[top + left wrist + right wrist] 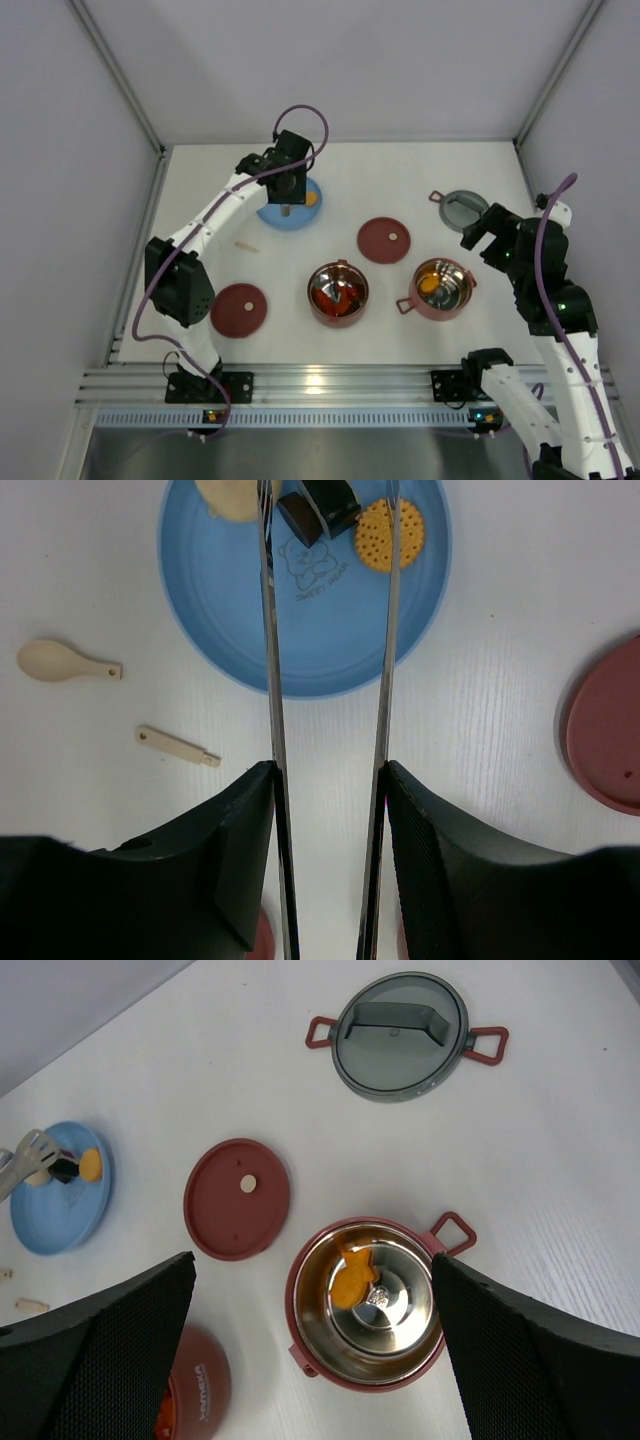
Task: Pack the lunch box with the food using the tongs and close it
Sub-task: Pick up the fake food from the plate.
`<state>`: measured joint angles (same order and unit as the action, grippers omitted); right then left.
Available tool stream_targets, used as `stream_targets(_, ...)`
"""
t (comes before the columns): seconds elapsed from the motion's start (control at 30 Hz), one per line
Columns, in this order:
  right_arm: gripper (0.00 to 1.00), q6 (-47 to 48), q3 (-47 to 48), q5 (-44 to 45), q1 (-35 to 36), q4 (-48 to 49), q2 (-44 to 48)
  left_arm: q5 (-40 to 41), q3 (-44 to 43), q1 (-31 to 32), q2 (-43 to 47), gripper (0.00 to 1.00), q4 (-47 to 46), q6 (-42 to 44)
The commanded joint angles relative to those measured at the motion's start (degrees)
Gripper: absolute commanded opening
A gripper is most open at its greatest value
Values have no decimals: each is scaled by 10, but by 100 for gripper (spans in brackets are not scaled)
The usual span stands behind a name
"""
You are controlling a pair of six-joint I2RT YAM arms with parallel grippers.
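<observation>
Top view: left gripper hangs over the plate; both bowls stand right of it. Left wrist: jaws clamp the tongs, arms flanking dark food on the plate. Right wrist: right gripper hangs well right of the plate, jaws wide apart.

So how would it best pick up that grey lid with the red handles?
Probably by the dark bar across the middle of the grey lid, coming straight down and pinching across it. The lid lies flat on the table, so its rim offers little; the bar looks like the one raised part.
</observation>
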<state>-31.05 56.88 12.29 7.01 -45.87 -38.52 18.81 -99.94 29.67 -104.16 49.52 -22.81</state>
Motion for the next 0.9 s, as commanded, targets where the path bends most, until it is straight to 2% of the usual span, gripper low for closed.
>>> stream_targets(0.0,99,6,-1,-5,-5,20,-1,-3,-7,-7,-9,52,-17,3)
stream_targets(0.53,99,10,-13,-5,-6,24,1,-25,-36,-15,-39,51,-17,15)
stream_targets(0.87,99,13,-20,-13,-6,29,0,-25,-54,-15,-55,39,-1,19)
